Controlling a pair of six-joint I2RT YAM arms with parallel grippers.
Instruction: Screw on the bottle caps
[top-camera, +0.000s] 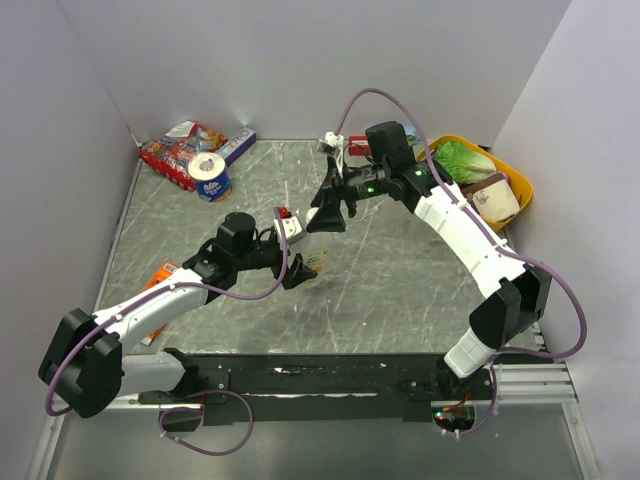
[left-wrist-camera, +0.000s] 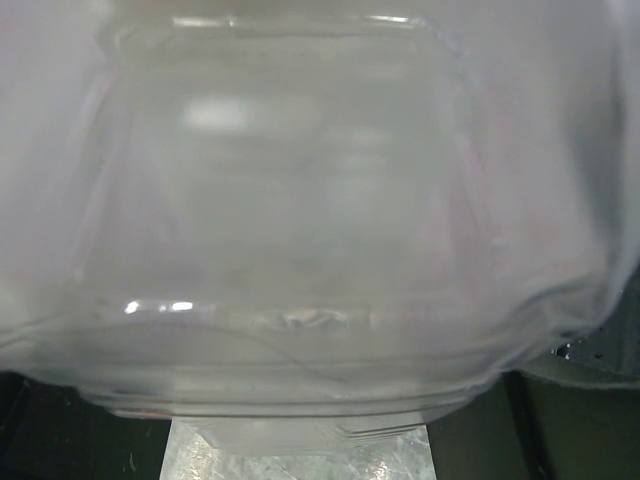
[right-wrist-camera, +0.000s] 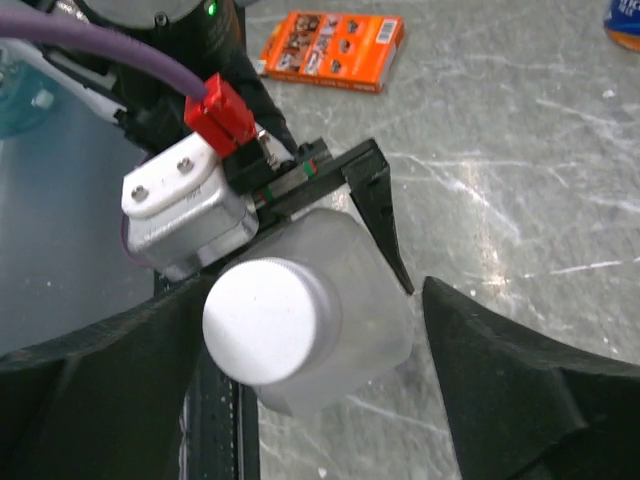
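My left gripper (top-camera: 297, 262) is shut on a small clear bottle (right-wrist-camera: 345, 300) and holds it above the table's middle. A plain white cap (right-wrist-camera: 265, 320) sits on the bottle's neck. One of the left gripper's black fingers (right-wrist-camera: 378, 215) shows along the bottle's side. The bottle (left-wrist-camera: 300, 250) fills the left wrist view and hides those jaws. My right gripper (right-wrist-camera: 312, 292) is open, its fingers on either side of the cap, the right finger clearly apart from it. In the top view the right gripper (top-camera: 328, 215) points down at the left one. The blue caps and the other bottles are not clearly visible.
An orange box (right-wrist-camera: 335, 40) lies on the table left of the arms, also in the top view (top-camera: 163, 272). A blue-and-white tape roll (top-camera: 212, 176) and red snack packets (top-camera: 175, 152) sit at the back left. A yellow basket (top-camera: 512, 170) stands at the back right.
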